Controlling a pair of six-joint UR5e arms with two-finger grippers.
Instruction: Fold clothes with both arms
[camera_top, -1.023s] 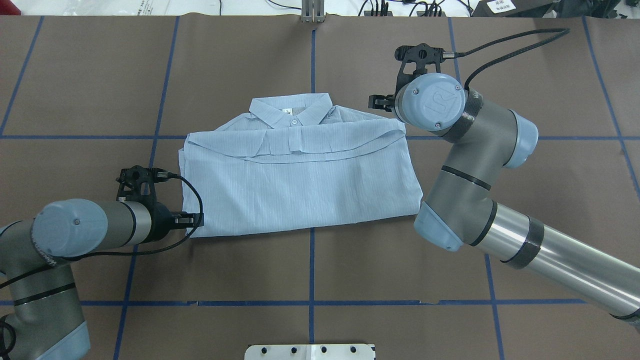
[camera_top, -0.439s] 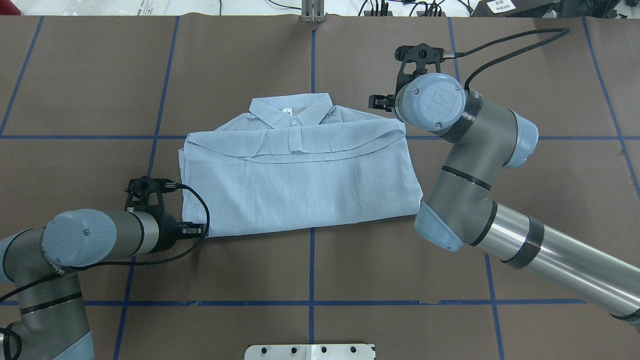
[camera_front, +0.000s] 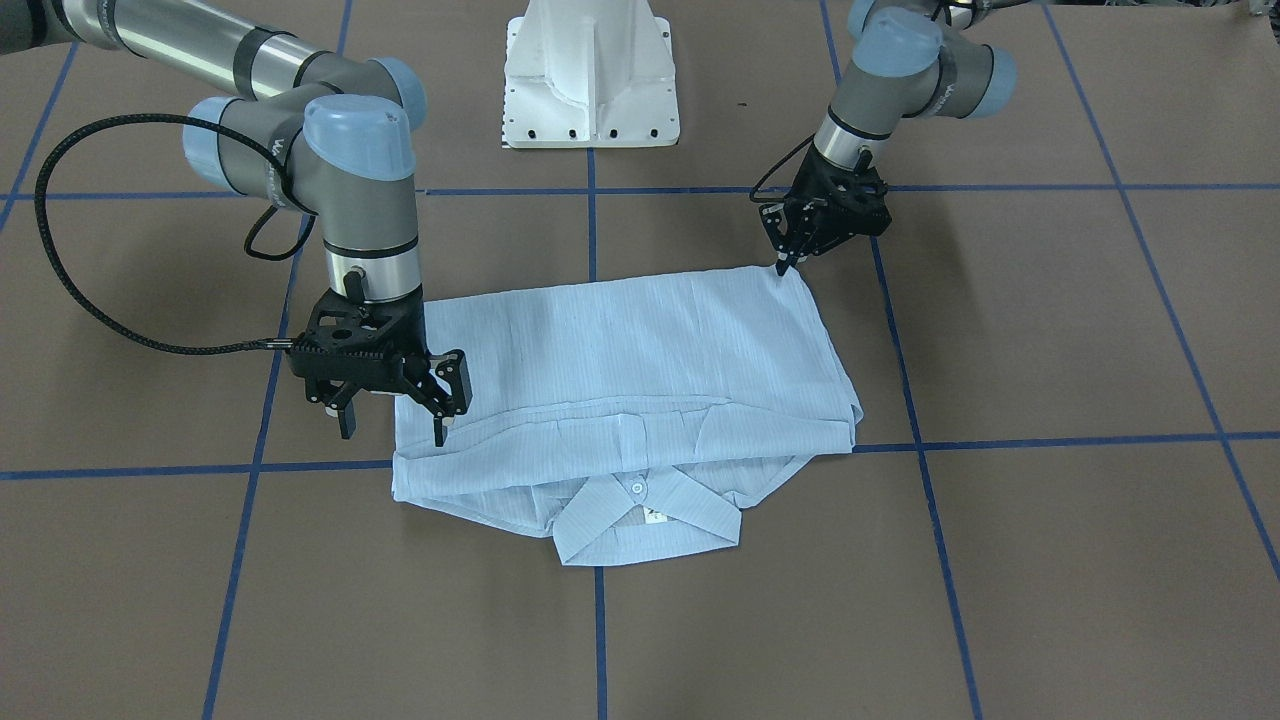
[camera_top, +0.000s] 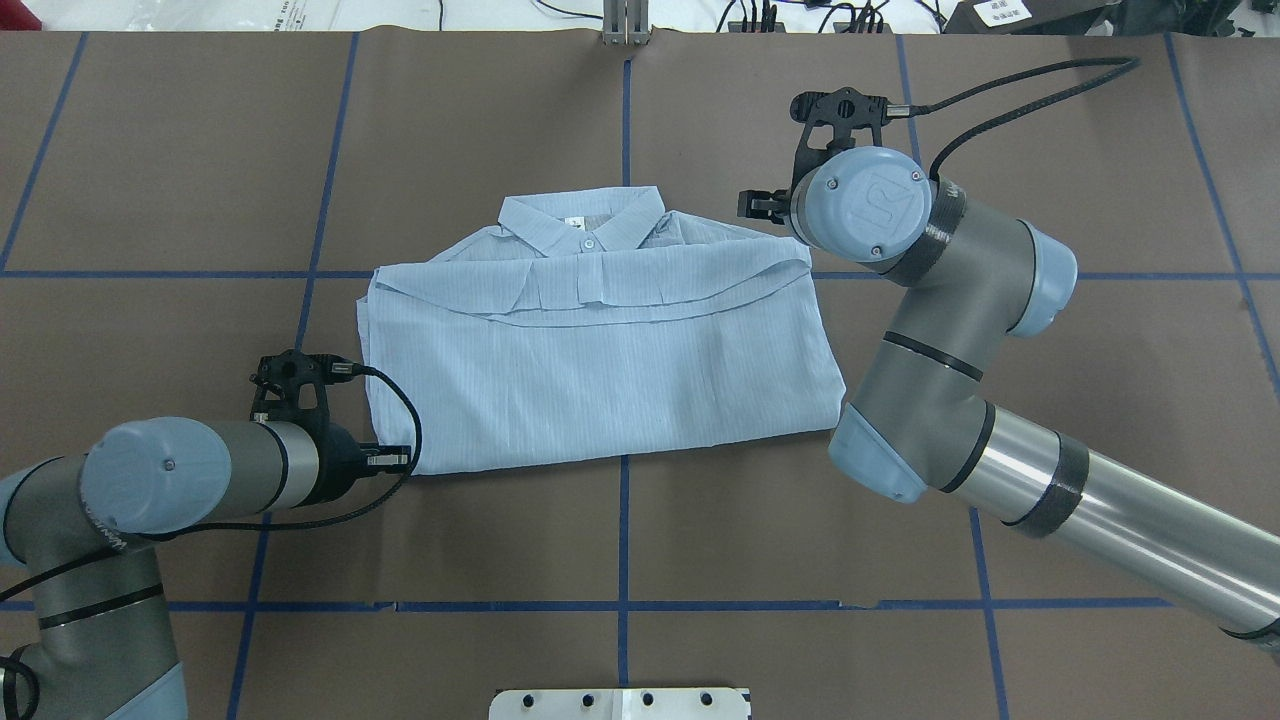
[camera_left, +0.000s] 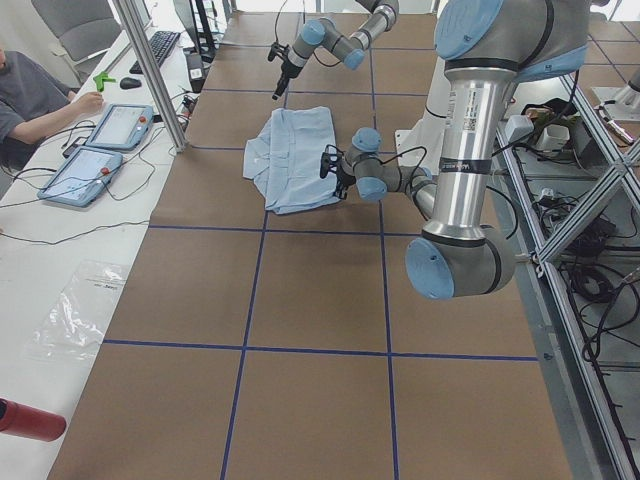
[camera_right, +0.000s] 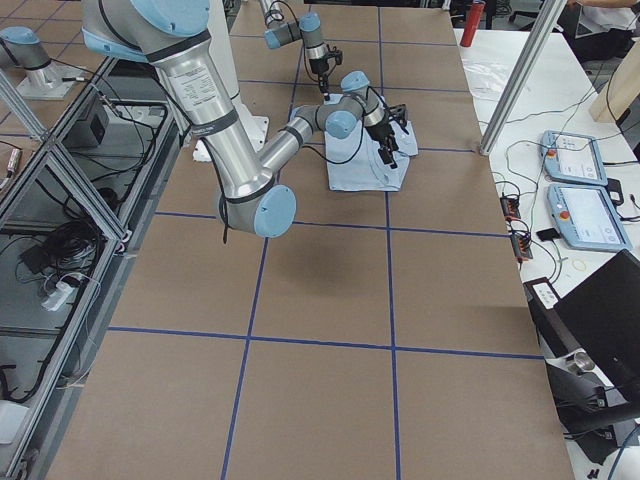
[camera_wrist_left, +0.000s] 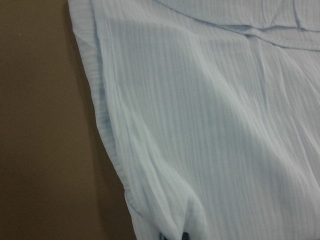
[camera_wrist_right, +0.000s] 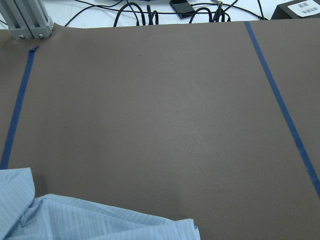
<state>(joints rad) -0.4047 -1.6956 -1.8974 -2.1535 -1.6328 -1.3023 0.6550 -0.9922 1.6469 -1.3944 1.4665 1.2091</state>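
The pale-blue striped shirt (camera_top: 600, 350) lies folded flat on the brown table, collar toward the far side. In the front-facing view its collar (camera_front: 640, 520) points at the camera. My left gripper (camera_top: 400, 460) sits low at the shirt's near-left corner (camera_front: 783, 262). It is shut on the fabric, which bunches between the fingertips in the left wrist view (camera_wrist_left: 173, 235). My right gripper (camera_front: 392, 425) hangs open over the far-right shoulder edge. One finger (camera_front: 440, 420) is above the cloth, the other off it. The right wrist view shows only the shirt's edge (camera_wrist_right: 75, 220).
The white pedestal base (camera_front: 592, 80) stands at the robot's side of the table. Blue tape lines (camera_top: 622, 540) grid the brown surface. A person sits at a side bench with tablets (camera_left: 100, 130). An aluminium post (camera_left: 150, 70) stands at the table edge.
My left gripper has slid toward the robot and slightly right along the shirt's left edge to its near corner, and the corner has not shifted. The right arm has not moved.
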